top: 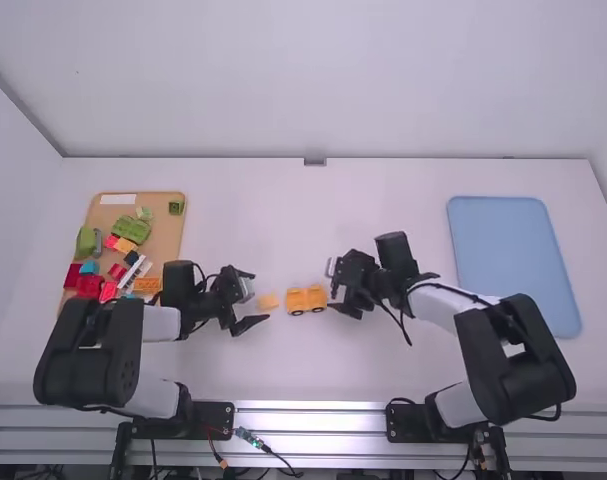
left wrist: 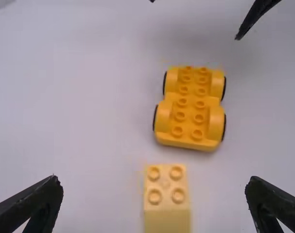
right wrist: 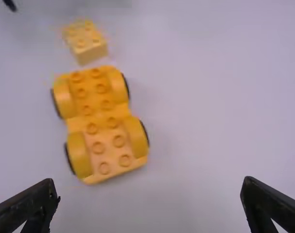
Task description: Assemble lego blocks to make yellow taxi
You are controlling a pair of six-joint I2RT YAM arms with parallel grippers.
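High view: on a white table [top: 313, 375], a yellow car base [top: 306, 299] stands on its wheels, studs up. A small yellow block [top: 268, 301] sits just beside one end, not touching it. The left gripper [top: 260, 297], its fingers spread wide and empty, is near the block; the right gripper [top: 331, 288], also spread and empty, is near the base's other end. Far left, a brown tray [top: 165, 222] holds loose colored blocks [top: 133, 229]; far right lies a blue tray [top: 513, 262].
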